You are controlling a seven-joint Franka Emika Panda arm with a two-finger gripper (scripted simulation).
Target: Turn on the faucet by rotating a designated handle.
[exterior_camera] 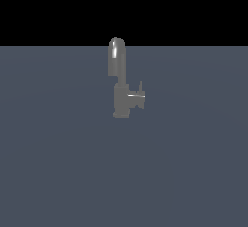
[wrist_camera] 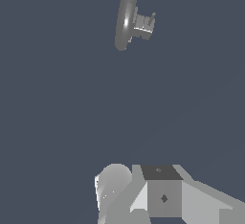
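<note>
The matte grey faucet (exterior_camera: 119,83) stands on the flat grey-blue surface, its round-topped spout column rising from a blocky lower body. A short stub sticks out toward the exterior view's right. The handle (exterior_camera: 141,87), a thin lever rod, stands upright at the stub's end. In the wrist view the faucet (wrist_camera: 126,17) appears from above and far off, with the stub and handle (wrist_camera: 145,24) beside the spout. My gripper (wrist_camera: 143,194) shows only as grey blocky parts at the frame's edge, well away from the faucet. I cannot tell how its jaws stand. The arm is out of the exterior view.
The grey-blue floor (exterior_camera: 58,163) spreads around the faucet on all sides, with a black background behind it. Nothing else stands on it.
</note>
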